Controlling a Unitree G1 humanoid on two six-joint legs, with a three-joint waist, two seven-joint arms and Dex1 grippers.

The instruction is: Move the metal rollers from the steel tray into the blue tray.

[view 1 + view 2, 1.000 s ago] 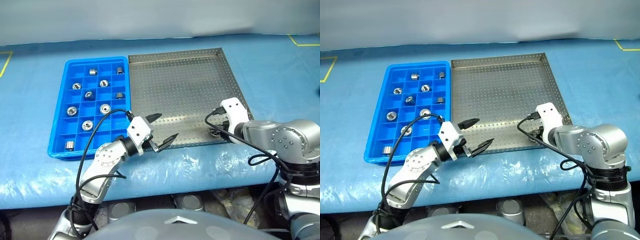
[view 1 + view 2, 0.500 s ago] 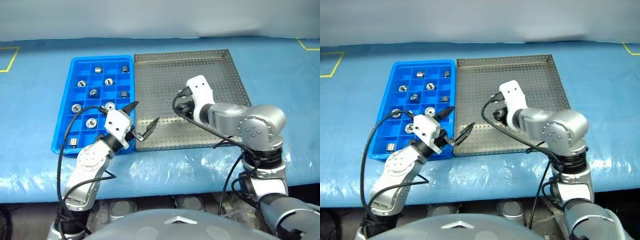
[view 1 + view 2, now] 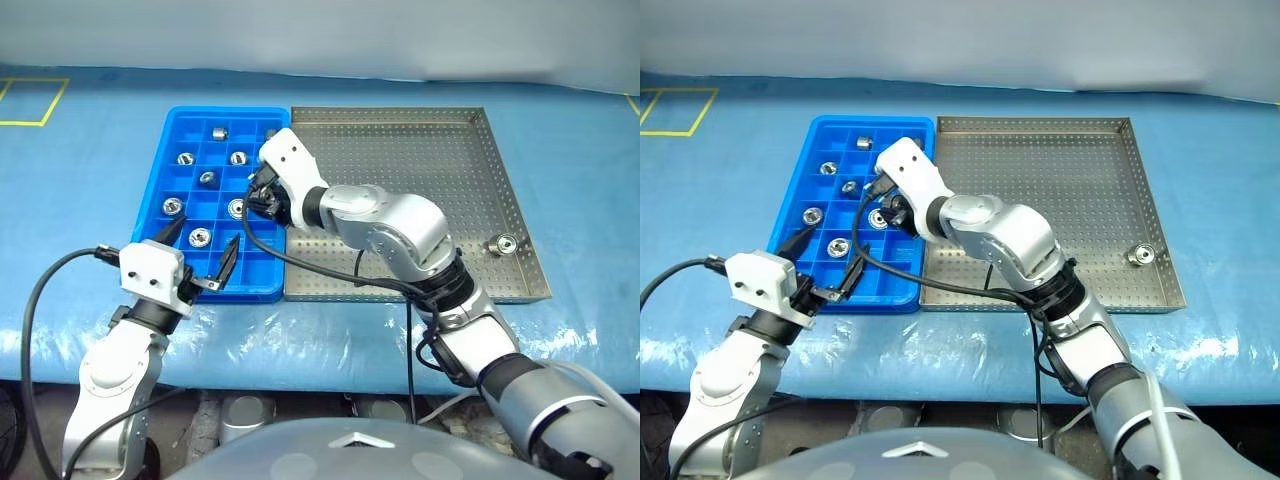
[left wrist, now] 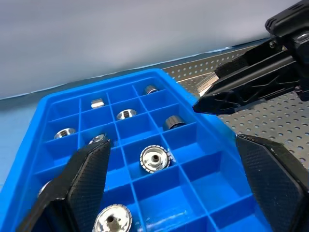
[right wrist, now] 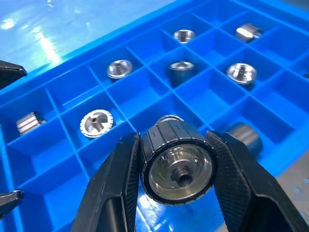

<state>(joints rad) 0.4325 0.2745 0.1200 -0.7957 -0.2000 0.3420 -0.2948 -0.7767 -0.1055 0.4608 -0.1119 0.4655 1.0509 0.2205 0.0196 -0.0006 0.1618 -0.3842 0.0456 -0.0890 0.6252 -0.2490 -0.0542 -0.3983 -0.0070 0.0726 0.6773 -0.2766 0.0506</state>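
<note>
My right gripper (image 3: 260, 204) is shut on a metal roller (image 5: 177, 162), a dark ribbed cylinder with a shiny end, and hangs over the right-hand column of the blue tray (image 3: 255, 293). Several metal rollers (image 3: 200, 237) lie in separate compartments of that tray. One more roller (image 3: 503, 244) lies near the front right corner of the steel tray (image 3: 420, 180). My left gripper (image 3: 208, 234) stands open and empty over the blue tray's front edge, pointing across the tray. Its wrist view also shows the right gripper's black fingers (image 4: 251, 82) above the tray's right rim.
Both trays sit side by side on a blue-covered table (image 3: 580, 150). A yellow tape square (image 3: 30, 100) marks the far left. Black cables (image 3: 330, 270) trail from my right wrist across the steel tray's front left part.
My right arm has swung left from the steel tray's front right corner to over the blue tray, carrying a roller. My left gripper has drawn back to the left, staying open. The view has shifted too.
</note>
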